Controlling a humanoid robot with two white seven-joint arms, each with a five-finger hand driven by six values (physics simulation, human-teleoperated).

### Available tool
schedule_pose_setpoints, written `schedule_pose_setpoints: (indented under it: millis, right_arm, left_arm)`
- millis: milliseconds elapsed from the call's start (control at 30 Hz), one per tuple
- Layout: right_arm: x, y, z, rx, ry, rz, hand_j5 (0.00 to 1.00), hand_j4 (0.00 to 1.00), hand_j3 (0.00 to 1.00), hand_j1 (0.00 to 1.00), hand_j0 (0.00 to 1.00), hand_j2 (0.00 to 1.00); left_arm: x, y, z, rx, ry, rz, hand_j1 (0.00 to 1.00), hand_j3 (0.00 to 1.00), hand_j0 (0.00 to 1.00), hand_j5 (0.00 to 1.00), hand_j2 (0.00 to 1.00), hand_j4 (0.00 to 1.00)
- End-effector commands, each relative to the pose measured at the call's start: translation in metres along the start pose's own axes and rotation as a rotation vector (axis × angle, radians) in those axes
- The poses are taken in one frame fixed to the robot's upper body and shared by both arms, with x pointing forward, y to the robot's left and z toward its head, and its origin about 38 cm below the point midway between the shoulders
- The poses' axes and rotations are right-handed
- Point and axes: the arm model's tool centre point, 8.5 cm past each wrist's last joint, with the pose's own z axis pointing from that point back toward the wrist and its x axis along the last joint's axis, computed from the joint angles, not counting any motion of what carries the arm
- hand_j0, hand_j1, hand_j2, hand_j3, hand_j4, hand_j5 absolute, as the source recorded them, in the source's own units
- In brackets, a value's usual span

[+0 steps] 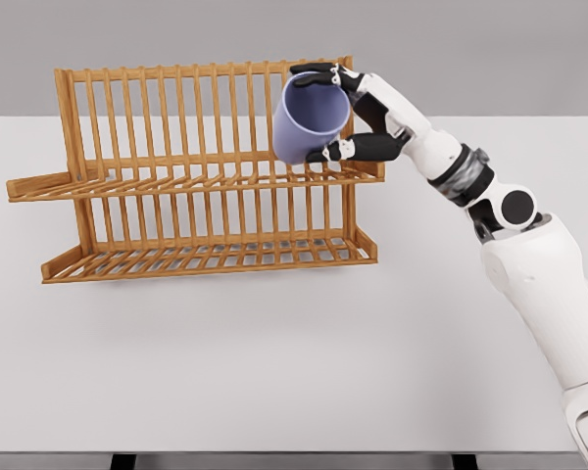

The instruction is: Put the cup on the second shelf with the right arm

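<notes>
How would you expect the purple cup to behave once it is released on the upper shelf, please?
The purple cup looks rigid and smooth, so it may slip in the right hand. Held tilted over the wooden rack's slatted upper shelf, it could tip or roll.

Rack (pixel 196 181) stands on the table (pixel 274 362), cup (pixel 310 117) above its upper shelf's right end.
</notes>
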Motion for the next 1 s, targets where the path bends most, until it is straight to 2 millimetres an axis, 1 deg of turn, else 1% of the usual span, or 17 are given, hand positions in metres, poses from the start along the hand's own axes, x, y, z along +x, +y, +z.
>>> schedule_pose_setpoints:
  millis: [0, 333, 433, 533, 567, 700, 733, 767, 833, 900, 967]
  right_arm:
    - [-0.002, 0.01, -0.003, 0.066, 0.014, 0.067, 1.0, 1.0, 1.0, 1.0, 1.0, 1.0]
    - [0.007, 0.009, -0.008, 0.076, -0.011, 0.081, 1.0, 1.0, 1.0, 1.0, 1.0, 1.0]
    - [0.012, 0.005, -0.008, 0.078, -0.017, 0.095, 1.0, 1.0, 1.0, 1.0, 1.0, 1.0]
    - [0.021, -0.002, -0.013, 0.081, -0.036, 0.116, 1.0, 1.0, 1.0, 1.0, 1.0, 1.0]
    - [0.026, -0.01, -0.01, 0.083, -0.037, 0.135, 1.0, 1.0, 1.0, 1.0, 1.0, 1.0]
    - [0.042, -0.018, -0.005, 0.098, -0.053, 0.177, 1.0, 1.0, 1.0, 1.0, 1.0, 1.0]
    - [0.047, -0.023, -0.003, 0.096, -0.054, 0.191, 1.0, 1.0, 1.0, 1.0, 1.0, 1.0]
    - [0.05, -0.03, 0.003, 0.09, -0.048, 0.2, 1.0, 1.0, 1.0, 1.0, 1.0, 1.0]
    - [0.063, -0.043, 0.017, 0.086, -0.047, 0.217, 1.0, 1.0, 1.0, 1.0, 1.0, 1.0]
    - [0.07, -0.055, 0.036, 0.087, -0.015, 0.241, 1.0, 1.0, 1.0, 1.0, 1.0, 1.0]
    - [0.08, -0.066, 0.06, 0.084, 0.017, 0.249, 1.0, 1.0, 1.0, 1.0, 1.0, 1.0]
  left_arm:
    - [0.0, 0.0, 0.0, -0.001, 0.0, -0.001, 1.0, 1.0, 1.0, 1.0, 1.0, 1.0]
    - [0.0, 0.0, 0.0, 0.0, 0.001, 0.0, 1.0, 1.0, 1.0, 1.0, 1.0, 1.0]
    - [0.0, 0.0, 0.0, 0.0, 0.002, -0.002, 1.0, 1.0, 1.0, 1.0, 1.0, 1.0]
    - [0.0, 0.0, 0.0, -0.001, 0.0, -0.001, 1.0, 1.0, 1.0, 1.0, 1.0, 1.0]
    - [0.0, 0.0, 0.0, -0.001, 0.0, -0.001, 1.0, 1.0, 1.0, 1.0, 1.0, 1.0]
    - [0.0, 0.0, 0.0, -0.001, 0.0, -0.001, 1.0, 1.0, 1.0, 1.0, 1.0, 1.0]
    - [0.0, 0.0, 0.0, -0.001, 0.0, -0.001, 1.0, 1.0, 1.0, 1.0, 1.0, 1.0]
    - [0.0, 0.0, 0.0, -0.001, 0.0, -0.001, 1.0, 1.0, 1.0, 1.0, 1.0, 1.0]
    - [0.0, 0.0, 0.0, -0.001, 0.0, -0.001, 1.0, 1.0, 1.0, 1.0, 1.0, 1.0]
    - [0.0, 0.0, 0.0, -0.001, 0.0, -0.001, 1.0, 1.0, 1.0, 1.0, 1.0, 1.0]
    - [0.0, 0.0, 0.0, -0.001, 0.0, -0.001, 1.0, 1.0, 1.0, 1.0, 1.0, 1.0]
